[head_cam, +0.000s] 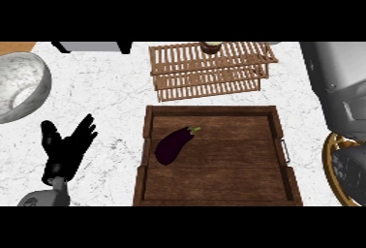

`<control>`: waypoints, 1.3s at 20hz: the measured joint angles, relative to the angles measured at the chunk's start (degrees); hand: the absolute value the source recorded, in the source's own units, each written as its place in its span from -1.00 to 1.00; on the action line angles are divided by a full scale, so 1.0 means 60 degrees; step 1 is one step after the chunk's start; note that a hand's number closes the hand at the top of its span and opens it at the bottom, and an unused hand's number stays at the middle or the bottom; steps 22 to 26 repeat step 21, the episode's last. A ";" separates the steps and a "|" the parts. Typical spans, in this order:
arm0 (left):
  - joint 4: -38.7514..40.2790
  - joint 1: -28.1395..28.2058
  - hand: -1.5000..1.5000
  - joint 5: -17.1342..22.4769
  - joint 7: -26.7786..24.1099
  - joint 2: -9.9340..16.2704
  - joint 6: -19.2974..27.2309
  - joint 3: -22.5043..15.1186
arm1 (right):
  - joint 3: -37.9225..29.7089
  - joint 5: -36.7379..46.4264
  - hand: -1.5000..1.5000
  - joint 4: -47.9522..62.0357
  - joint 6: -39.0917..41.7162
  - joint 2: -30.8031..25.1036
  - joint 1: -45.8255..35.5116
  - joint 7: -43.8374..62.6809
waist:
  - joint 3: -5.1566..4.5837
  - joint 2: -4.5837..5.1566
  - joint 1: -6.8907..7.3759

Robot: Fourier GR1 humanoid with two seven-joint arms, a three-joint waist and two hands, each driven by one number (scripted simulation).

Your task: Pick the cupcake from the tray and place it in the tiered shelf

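Sitting at the back edge of the tiered shelf [211,70], the cupcake [211,47] could be toppled if nudged (left hand [66,145] is seen spread, resting on the worktop [107,101]).

White marble counter [107,92]; wooden patch [14,47] at far-left corner.

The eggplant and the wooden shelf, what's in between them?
Head view: only bare tray floor, the tray's far wall, then a strip of white counter lie between eggplant and shelf.
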 measured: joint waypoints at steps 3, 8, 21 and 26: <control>0.0066 0.0080 0.00 -0.0073 -0.0301 -0.0081 -0.0015 -0.0030 | -0.0283 -0.0132 -1.00 -0.0025 -0.0562 -0.0253 -0.0146 0.0068 | 0.0010 -0.0002 -0.0003; 0.0026 0.0118 0.00 -0.0031 -0.0311 -0.0029 -0.0069 0.0060 | -0.0475 -0.0010 -1.00 -0.0069 -0.1296 -0.0985 0.0018 0.0212 | 0.0014 -0.0013 -0.0054; -0.0041 0.0232 0.00 -0.0030 -0.0217 -0.0031 -0.0100 0.0159 | -0.1685 -0.1493 -1.00 -0.0899 0.0130 -0.3494 0.1486 0.0475 | 0.0009 -0.0057 -0.0192; -0.0041 0.0232 0.00 -0.0030 -0.0217 -0.0031 -0.0100 0.0159 | -0.1685 -0.1493 -1.00 -0.0899 0.0130 -0.3494 0.1486 0.0475 | 0.0009 -0.0057 -0.0192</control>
